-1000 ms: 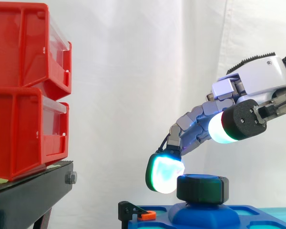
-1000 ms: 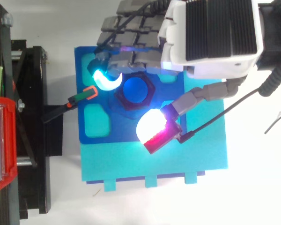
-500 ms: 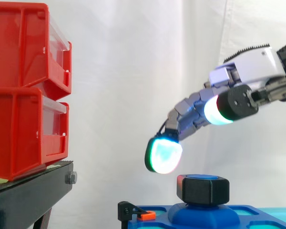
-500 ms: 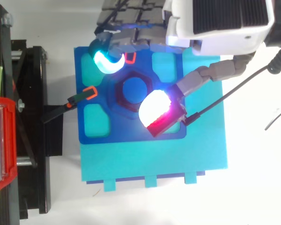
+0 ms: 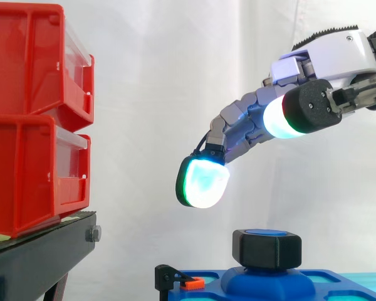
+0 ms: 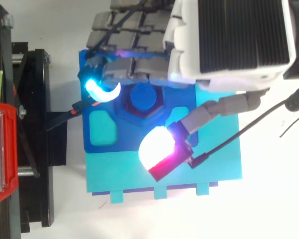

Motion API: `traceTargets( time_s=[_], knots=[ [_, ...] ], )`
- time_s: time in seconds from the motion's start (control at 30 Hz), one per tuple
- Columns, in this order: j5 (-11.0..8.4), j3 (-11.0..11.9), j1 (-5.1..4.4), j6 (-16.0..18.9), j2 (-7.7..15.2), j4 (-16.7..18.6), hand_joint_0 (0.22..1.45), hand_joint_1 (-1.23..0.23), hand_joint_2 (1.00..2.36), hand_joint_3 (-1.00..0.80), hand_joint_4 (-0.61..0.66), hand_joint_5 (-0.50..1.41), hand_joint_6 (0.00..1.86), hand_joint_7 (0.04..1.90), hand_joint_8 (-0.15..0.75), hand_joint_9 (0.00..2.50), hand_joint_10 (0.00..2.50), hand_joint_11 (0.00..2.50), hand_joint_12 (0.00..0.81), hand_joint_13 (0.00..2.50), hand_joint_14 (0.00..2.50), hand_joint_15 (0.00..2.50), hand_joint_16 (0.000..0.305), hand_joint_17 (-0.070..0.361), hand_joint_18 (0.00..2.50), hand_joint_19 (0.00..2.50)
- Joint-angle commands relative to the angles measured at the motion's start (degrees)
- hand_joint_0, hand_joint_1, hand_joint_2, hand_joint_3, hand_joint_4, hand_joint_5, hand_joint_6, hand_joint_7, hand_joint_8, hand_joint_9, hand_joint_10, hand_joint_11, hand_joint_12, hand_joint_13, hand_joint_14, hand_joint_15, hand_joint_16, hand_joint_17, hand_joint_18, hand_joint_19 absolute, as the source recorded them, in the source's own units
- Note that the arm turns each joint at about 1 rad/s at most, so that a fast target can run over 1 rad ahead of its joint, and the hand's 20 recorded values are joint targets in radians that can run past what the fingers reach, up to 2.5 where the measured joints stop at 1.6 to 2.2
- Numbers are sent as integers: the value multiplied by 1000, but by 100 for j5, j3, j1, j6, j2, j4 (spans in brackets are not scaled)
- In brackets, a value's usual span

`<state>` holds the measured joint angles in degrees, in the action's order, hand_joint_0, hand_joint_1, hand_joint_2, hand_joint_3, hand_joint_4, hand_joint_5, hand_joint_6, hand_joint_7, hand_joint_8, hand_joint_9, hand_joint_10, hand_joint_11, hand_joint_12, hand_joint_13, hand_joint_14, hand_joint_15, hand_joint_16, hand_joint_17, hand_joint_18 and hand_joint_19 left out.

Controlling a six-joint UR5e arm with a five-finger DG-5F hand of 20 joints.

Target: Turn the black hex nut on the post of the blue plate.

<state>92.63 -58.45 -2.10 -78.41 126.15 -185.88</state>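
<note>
The black hex nut (image 5: 266, 249) sits on the blue post (image 5: 267, 279) of the blue plate (image 6: 108, 144); from above the nut (image 6: 141, 105) shows as a dark hexagon round the post's blue top. My hand (image 5: 329, 63) hangs well above the nut, touching nothing. Its fingers (image 5: 202, 182) reach down to the left, gently bent, with a cyan glowing tip. The thumb (image 6: 159, 150) glows white and magenta over the plate's front edge. The hand (image 6: 229, 42) is open and holds nothing.
Two stacked red bins (image 5: 34, 119) stand on a black stand (image 5: 41, 257) at the left. A small black clamp with an orange tip (image 5: 183, 280) sits at the plate's left edge. A cyan base (image 6: 164, 174) lies under the blue plate.
The hand has risen from beside the nut to well above it, fingers lifted clear. In the top view it shifted only a little, thumb moving toward the plate's front.
</note>
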Motion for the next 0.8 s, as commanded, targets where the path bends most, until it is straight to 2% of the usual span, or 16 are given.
traceTargets(
  time_s=[0.0, 0.17, 0.27, 0.4, 0.5, 0.77],
  knots=[
    [-79, 1, -106, 1, -2, 7, 472, -268, 1000, -500, 233, -194, 502, 722, 299, 377, 0, 0, 415, 330, 0, 52, 55, 123, 213, 196],
    [-175, -35, -212, 10, -2, -10, 472, -266, 1000, -500, 235, -193, 502, 718, 300, 379, 0, 0, 416, 331, 0, 53, 55, 123, 213, 206],
    [-219, -158, -265, 10, -2, 7, 473, -267, 1000, -500, 235, -193, 502, 724, 300, 379, 0, 0, 414, 320, 0, 52, 55, 123, 210, 201],
    [-254, -289, -300, 89, -2, 43, 472, -271, 1000, -500, 238, -190, 502, 741, 300, 378, 0, 0, 414, 289, 0, 42, 54, 122, 182, 187],
    [-272, -289, -326, 177, -2, 34, 472, -281, 1000, -500, 248, -184, 502, 767, 299, 375, 0, 0, 413, 278, 0, 39, 54, 122, 174, 188],
    [-281, -289, -326, 177, 6, -1, 472, -282, 1000, -500, 258, -179, 502, 791, 299, 374, 0, 0, 411, 280, 1, 32, 54, 121, 175, 182]
  ],
)
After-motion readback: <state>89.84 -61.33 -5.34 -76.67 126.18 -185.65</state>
